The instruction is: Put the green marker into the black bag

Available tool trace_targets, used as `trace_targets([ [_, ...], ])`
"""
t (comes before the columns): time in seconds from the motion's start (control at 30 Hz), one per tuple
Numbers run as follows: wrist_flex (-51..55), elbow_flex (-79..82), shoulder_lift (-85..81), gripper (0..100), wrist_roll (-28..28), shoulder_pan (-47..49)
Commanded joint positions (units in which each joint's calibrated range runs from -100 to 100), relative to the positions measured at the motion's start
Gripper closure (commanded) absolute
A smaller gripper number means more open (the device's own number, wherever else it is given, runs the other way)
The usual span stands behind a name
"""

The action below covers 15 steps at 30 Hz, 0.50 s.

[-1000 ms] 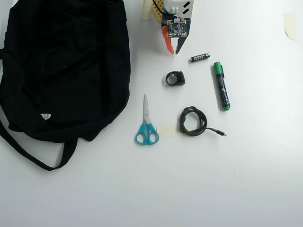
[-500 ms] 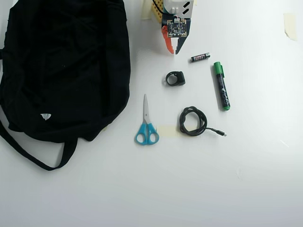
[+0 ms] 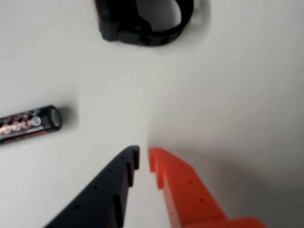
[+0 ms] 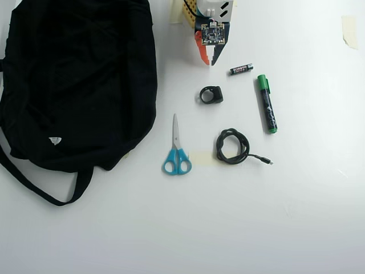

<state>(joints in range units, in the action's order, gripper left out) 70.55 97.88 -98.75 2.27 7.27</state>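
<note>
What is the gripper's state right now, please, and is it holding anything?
Gripper: shut, fingers nearly touching with only a sliver between, holding nothing; it sits above the table, apart from the green marker.

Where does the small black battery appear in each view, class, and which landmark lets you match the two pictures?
Wrist view: the battery lies at the left edge, partly cut off, left of the gripper.
Overhead view: the battery lies upper middle, just right of the gripper, above the green marker.
Shared landmark: the black ring-shaped clip beyond the fingertips.
</note>
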Motion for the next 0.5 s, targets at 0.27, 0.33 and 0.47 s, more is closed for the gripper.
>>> trace_targets([
  [0.27,1.5,1.4,-0.7,98,0.0,0.2],
  [0.33,1.5,1.4,-0.7,98,0.3,0.4],
  [0.47,1.5,1.4,-0.7,98,0.4,0.4],
])
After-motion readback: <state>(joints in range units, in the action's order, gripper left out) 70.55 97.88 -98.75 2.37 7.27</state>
